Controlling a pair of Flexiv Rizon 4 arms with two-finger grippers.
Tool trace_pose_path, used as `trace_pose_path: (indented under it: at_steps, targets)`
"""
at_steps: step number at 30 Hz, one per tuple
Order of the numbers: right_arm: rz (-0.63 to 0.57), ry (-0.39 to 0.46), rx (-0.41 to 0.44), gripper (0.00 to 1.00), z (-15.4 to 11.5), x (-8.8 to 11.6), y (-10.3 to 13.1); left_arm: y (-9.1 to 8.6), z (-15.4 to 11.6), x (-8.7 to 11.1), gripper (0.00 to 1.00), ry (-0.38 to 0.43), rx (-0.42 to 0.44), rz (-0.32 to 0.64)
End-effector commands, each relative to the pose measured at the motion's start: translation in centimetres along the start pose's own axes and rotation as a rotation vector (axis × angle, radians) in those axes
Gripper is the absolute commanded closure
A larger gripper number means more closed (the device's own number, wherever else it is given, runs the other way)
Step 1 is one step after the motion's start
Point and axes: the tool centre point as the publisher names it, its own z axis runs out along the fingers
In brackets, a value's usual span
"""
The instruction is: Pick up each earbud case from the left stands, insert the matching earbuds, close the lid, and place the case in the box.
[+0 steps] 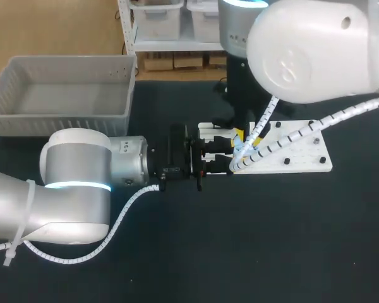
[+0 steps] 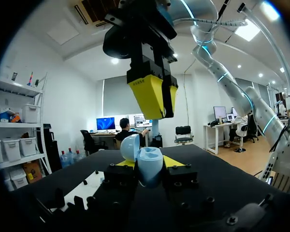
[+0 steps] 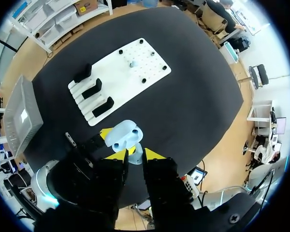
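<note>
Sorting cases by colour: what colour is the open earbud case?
Pale blue; the earbud case shows best in the left wrist view.

The box (image 1: 12, 95) sits at the table's (image 1: 271, 246) far left corner. The board (image 1: 300, 154) lies right of the middle, nearer the far edge, with three stands (image 3: 94, 89) in a row along its left edge. Over that left edge, the left claw (image 2: 146, 171) grips the earbud case (image 2: 149, 162) from both sides. The right claw (image 2: 157, 104) hangs directly above the case, with an earbud (image 3: 136, 156) pinched between its fingertips.
</note>
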Motion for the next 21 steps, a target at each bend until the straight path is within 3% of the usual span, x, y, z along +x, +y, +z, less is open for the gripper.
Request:
trace_pose_path:
  at_steps: [1,21]
  targets:
    - [0.009,0.008,0.004,1.00,0.45,-0.23,0.20,-0.18,0.04,0.07,1.00,-0.002,-0.008,0.004]
    - [0.042,0.029,-0.001,1.00,1.45,-0.59,0.05,-0.18,0.04,0.07,1.00,-0.002,-0.008,0.004]
